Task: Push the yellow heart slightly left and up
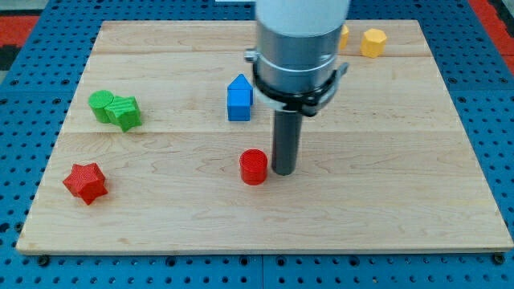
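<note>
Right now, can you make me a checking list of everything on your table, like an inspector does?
Surface: wooden board, lying on a blue pegboard.
Job's things: a yellow block at the view's top peeks out from behind my arm, shape hidden; a yellow hexagon block sits to its right.
Clutter: red cylinder, blue cube in front of a blue triangle block, two green blocks touching each other, red star.
Grippers: none; my tip rests just right of the red cylinder, far below the yellow blocks.
Cables: nothing seen.
Surroundings: something red at the view's top right corner.
</note>
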Available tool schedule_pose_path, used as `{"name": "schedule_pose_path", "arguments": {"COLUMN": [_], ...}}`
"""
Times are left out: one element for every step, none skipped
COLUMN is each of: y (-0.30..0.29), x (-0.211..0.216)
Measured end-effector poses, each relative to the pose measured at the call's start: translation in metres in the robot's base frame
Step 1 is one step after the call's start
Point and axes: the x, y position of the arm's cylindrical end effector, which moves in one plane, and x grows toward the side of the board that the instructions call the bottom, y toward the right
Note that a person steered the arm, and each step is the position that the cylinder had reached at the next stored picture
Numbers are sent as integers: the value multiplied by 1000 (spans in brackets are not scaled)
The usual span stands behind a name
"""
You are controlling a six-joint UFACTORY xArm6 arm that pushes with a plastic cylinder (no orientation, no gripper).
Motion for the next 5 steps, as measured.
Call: {"name": "schedule_pose_path", "arguments": {"y": [-58,-156,-173,-137,-135], "x": [-6,-8,-8,-20,-23]}}
